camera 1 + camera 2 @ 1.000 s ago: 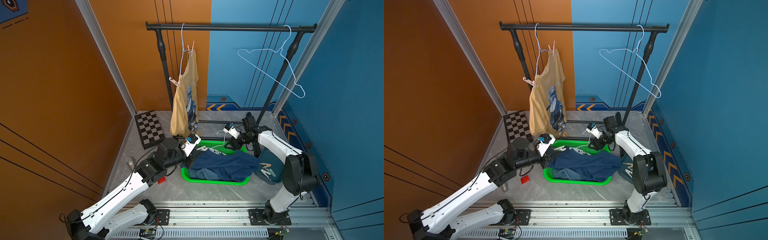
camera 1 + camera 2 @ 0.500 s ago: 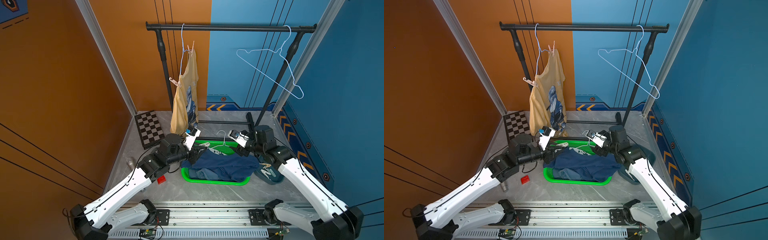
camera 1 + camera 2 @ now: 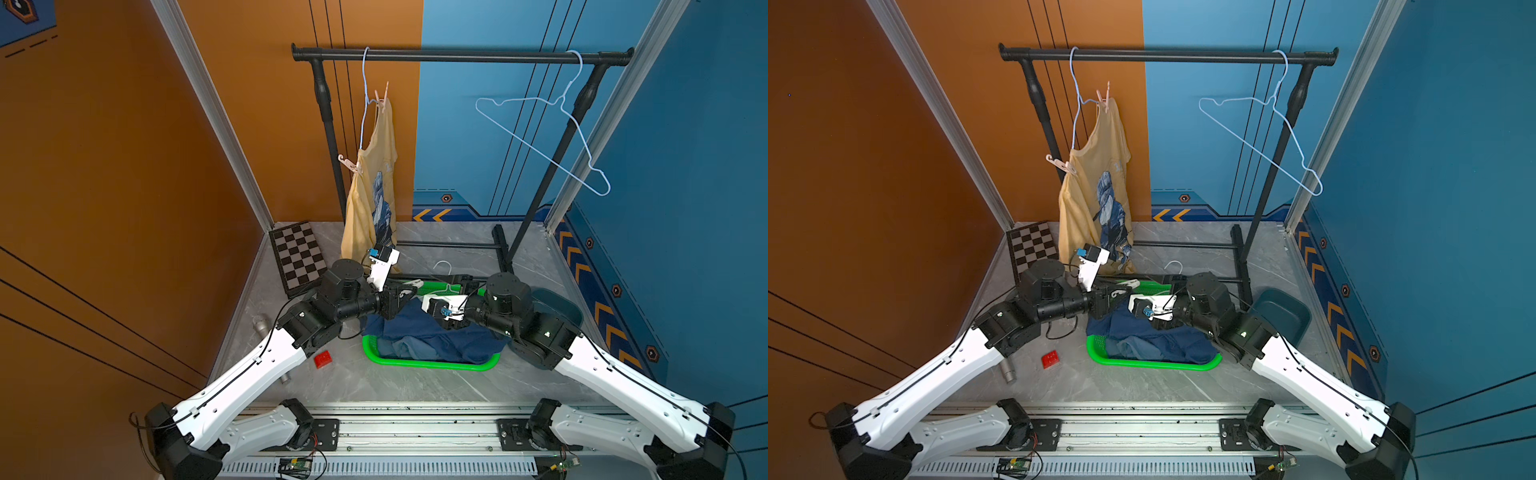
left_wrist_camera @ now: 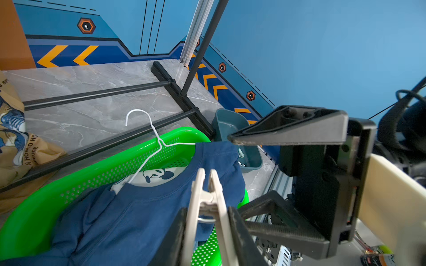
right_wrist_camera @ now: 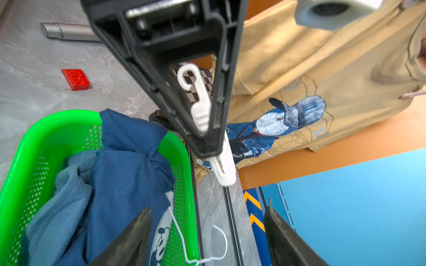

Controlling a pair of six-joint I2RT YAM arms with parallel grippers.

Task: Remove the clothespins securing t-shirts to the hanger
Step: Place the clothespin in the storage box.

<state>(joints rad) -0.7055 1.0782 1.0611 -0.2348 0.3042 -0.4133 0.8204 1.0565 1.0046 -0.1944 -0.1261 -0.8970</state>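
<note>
The white clothespin [image 4: 205,202], judged light, stiff and slippery, is being pinched mid-body by the left gripper [image 4: 207,214], while the right gripper [image 5: 207,207] is closing from wide open, empty.

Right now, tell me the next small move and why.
Probably move the open right hand in to take the white clothespin the left hand pinches: they face each other over the green basket, and the teal bin sits by the right arm.

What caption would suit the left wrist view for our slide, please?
Left gripper pinches a white clothespin; navy t-shirt lies in green basket.
</note>
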